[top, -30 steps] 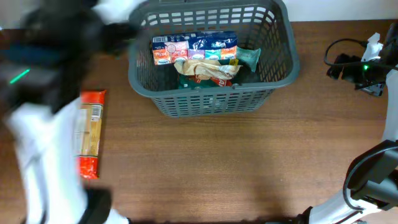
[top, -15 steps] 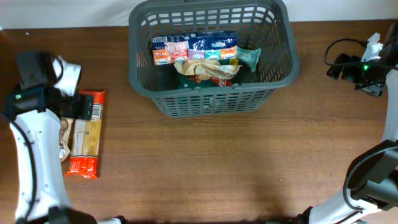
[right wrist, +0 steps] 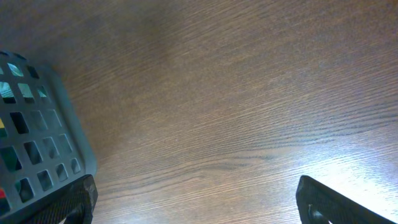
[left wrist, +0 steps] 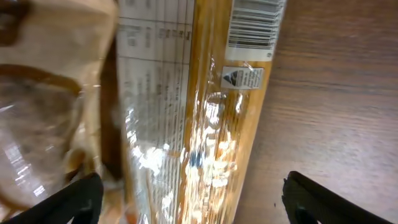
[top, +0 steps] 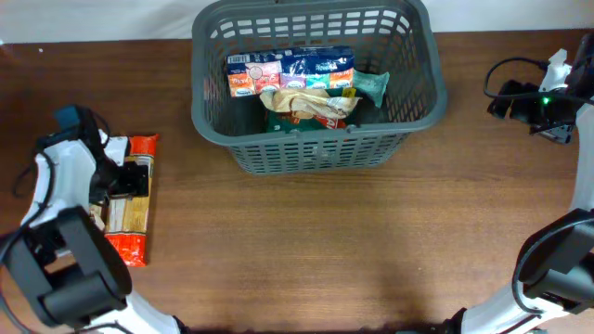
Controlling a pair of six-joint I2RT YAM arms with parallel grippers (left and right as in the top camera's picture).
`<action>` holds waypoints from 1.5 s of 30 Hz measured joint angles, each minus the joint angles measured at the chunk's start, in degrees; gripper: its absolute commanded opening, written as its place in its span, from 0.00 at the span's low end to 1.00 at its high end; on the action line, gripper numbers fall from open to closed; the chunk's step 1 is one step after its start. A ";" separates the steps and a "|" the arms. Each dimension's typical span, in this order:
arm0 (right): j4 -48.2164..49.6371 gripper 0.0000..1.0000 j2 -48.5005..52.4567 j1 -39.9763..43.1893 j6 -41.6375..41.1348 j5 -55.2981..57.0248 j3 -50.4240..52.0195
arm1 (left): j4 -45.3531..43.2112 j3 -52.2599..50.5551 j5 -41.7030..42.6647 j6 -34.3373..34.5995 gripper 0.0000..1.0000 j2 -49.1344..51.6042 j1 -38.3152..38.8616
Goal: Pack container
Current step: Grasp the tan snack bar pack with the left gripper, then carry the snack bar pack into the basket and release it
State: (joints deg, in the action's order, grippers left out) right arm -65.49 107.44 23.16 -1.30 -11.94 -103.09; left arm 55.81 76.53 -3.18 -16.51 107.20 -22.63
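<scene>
The dark grey slotted container (top: 316, 148) stands at the back middle of the table. It holds a juice-box pack (top: 290, 70) and several snack packets. A long spaghetti packet (top: 129, 211) with red ends lies at the left. My left gripper (top: 123, 179) is open and hangs over its upper half. In the left wrist view my left gripper (left wrist: 193, 202) has its jaws spread wide on either side of the packet (left wrist: 211, 118), not touching it. My right gripper (top: 543, 104) is open and empty at the far right, and shows over bare wood in its wrist view (right wrist: 199, 205).
A tan, crinkly packet (left wrist: 37, 106) lies against the spaghetti packet's left side, and also shows in the overhead view (top: 96, 215). The container's corner (right wrist: 37, 137) shows left of my right gripper. Cables lie at the back right (top: 510, 79).
My left arm has swung from beside the container down to the left and now sits low over the spaghetti packet. The right arm has not moved.
</scene>
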 measured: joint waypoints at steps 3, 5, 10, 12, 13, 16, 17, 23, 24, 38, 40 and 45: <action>0.02 0.99 0.00 0.00 0.02 0.00 0.00 | -1.05 0.00 0.02 0.07 0.80 2.99 0.00; 0.00 0.99 0.00 0.00 0.00 0.00 0.00 | -1.29 0.00 -0.02 0.04 0.75 5.05 0.00; 0.00 0.99 0.00 0.00 0.02 0.00 0.00 | -2.54 -0.02 -0.90 0.04 0.31 7.32 -0.11; 0.00 0.99 0.00 0.00 0.00 0.00 0.00 | -2.51 0.07 -0.90 0.33 0.02 7.45 -0.11; 0.00 0.99 0.00 0.00 -0.02 0.00 0.00 | -2.25 0.28 -0.96 0.26 0.02 7.45 -0.11; 0.00 0.99 0.00 0.00 0.00 0.00 0.00 | 0.44 2.51 -0.81 1.20 0.02 6.93 0.07; 0.00 0.99 0.00 0.00 0.02 0.00 0.00 | 1.51 3.54 -0.15 1.46 0.02 7.17 0.13; 0.02 0.99 0.00 0.00 -0.02 0.00 0.00 | 16.48 17.38 2.82 2.19 0.02 11.87 4.66; 0.09 0.99 0.00 0.00 0.00 0.02 0.00 | 18.91 21.66 2.78 2.23 0.02 12.44 5.77; 0.07 0.99 0.00 0.00 0.00 0.00 0.02 | 19.89 92.26 0.04 -17.88 0.02 11.17 27.04; 0.04 0.99 0.00 0.00 -0.02 0.00 0.02 | 17.25 93.29 0.92 -22.99 0.02 10.58 32.65; 0.00 0.99 0.00 0.00 0.00 0.00 0.02 | 16.50 90.47 3.39 -30.34 0.02 12.00 42.49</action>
State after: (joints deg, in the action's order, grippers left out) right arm -65.49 107.44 23.16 -1.30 -11.94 -103.07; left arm 72.31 167.00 0.21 -46.85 119.20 19.86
